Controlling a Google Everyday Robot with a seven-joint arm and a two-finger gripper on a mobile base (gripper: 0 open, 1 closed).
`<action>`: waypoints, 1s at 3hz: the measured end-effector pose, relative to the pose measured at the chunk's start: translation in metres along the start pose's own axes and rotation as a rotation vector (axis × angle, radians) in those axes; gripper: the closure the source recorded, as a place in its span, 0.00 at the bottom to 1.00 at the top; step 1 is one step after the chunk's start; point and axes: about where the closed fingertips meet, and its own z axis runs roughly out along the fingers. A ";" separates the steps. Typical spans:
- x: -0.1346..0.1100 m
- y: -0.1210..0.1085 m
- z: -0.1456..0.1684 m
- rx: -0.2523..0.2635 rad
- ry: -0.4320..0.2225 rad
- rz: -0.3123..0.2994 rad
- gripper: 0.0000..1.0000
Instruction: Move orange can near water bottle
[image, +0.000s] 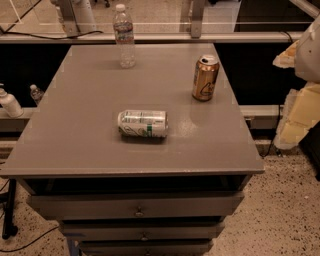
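Observation:
The orange can (205, 78) stands upright on the right side of the grey table (90, 120), toward the back. The water bottle (124, 36) stands upright near the table's far edge, left of centre, well apart from the can. My gripper (295, 90) shows as pale cream and yellow parts at the right edge of the view, beyond the table's right side and away from the can. It holds nothing that I can see.
A white-and-green can (143, 123) lies on its side near the middle of the table. A white pump bottle (9, 102) and a tiny clear bottle (35, 93) stand on a ledge to the left. Drawers (137, 205) front the table. A rail (165, 37) runs behind it.

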 end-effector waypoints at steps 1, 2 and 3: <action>0.000 0.000 0.000 0.000 0.000 0.000 0.00; 0.000 -0.011 0.010 0.023 -0.094 0.023 0.00; 0.003 -0.044 0.038 0.078 -0.287 0.066 0.00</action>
